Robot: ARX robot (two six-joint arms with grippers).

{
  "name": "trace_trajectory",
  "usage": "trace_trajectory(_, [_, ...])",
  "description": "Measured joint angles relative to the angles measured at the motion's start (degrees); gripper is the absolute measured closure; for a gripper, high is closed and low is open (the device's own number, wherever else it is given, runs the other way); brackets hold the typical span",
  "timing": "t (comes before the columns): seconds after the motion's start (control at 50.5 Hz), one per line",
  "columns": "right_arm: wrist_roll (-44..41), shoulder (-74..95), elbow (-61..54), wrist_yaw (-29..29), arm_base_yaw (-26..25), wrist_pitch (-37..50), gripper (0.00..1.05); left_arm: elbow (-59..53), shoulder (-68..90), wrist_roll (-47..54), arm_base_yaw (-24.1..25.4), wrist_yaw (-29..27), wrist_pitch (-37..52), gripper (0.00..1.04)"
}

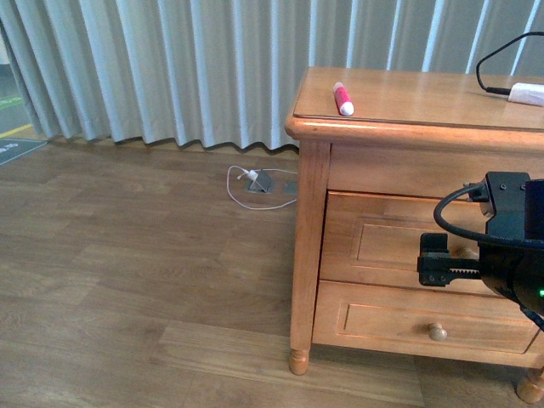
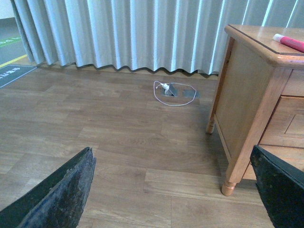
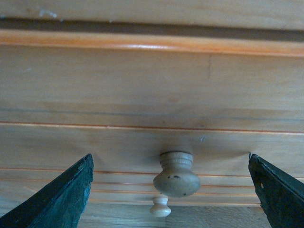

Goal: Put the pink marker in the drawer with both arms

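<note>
A: Front view: short thick bright pink marker with a white cap end (image 1: 343, 99) lying flat on the glossy brown wooden worktop (image 1: 408, 85), near its left edge, touched by nothing.

B: Drawer?

A: Light brown wooden drawer with a recessed front panel (image 1: 387, 242), shut. Round pale wooden knob (image 3: 176, 174) sitting between the black right fingers (image 3: 57, 199), spread wide apart, not touching it.

B: Left side?

A: Black left fingers (image 2: 61, 194) likewise apart and empty, facing the wooden plank floor (image 2: 118, 137) beside the cabinet, well apart from the marker.

B: Handling, by the look of it?

A: Probably light and rigid. Smooth round barrel, so likely slippery and prone to rolling. Best pinched across the middle of the pink barrel, square to its length, not at the cap. Knob hard and small, so best gripped at the narrow neck behind the head, to avoid slipping off on the pull.
</note>
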Motion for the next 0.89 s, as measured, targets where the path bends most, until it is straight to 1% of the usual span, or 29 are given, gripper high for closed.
trace_trajectory(0.198, [0.09, 1.01, 0.72, 0.15, -0.72, -0.09, 0.08, 0.0, 0.0, 0.0, 0.0, 0.02, 0.0, 0.06])
trace_trajectory(0.218, [0.26, 1.36, 1.09, 0.09, -1.09, -0.98, 0.21, 0.0, 0.0, 0.0, 0.0, 0.0, 0.0, 0.06])
trace_trajectory(0.257, [0.28, 1.36, 1.14, 0.07, -1.11, -1.2, 0.28, 0.0, 0.0, 0.0, 0.0, 0.0, 0.0, 0.06])
trace_trajectory(0.376, [0.42, 1.36, 1.38, -0.07, -1.16, -1.95, 0.44, 0.0, 0.0, 0.0, 0.0, 0.0, 0.0, 0.06])
trace_trajectory(0.416, [0.42, 1.36, 1.44, -0.11, -1.18, -2.05, 0.51, 0.0, 0.0, 0.0, 0.0, 0.0, 0.0, 0.06])
trace_trajectory(0.475, [0.46, 1.36, 1.46, -0.13, -1.18, -2.16, 0.58, 0.0, 0.0, 0.0, 0.0, 0.0, 0.0, 0.06])
trace_trajectory(0.574, [0.76, 1.36, 1.46, -0.81, -1.2, -2.19, 0.74, 0.0, 0.0, 0.0, 0.0, 0.0, 0.0, 0.06])
trace_trajectory(0.634, [0.9, 1.25, 1.33, -0.74, -1.14, -2.32, 0.8, 0.0, 0.0, 0.0, 0.0, 0.02, 0.0, 0.06])
trace_trajectory(0.733, [1.33, 0.26, -0.17, -1.25, -1.14, -1.99, 0.82, 0.0, 0.0, 0.0, 0.0, 0.0, 0.0, 0.06])
trace_trajectory(0.891, [3.89, -4.17, -6.56, -2.64, -1.01, -2.21, 0.82, 0.0, 0.0, 0.0, 0.0, 0.0, 0.0, 0.06])
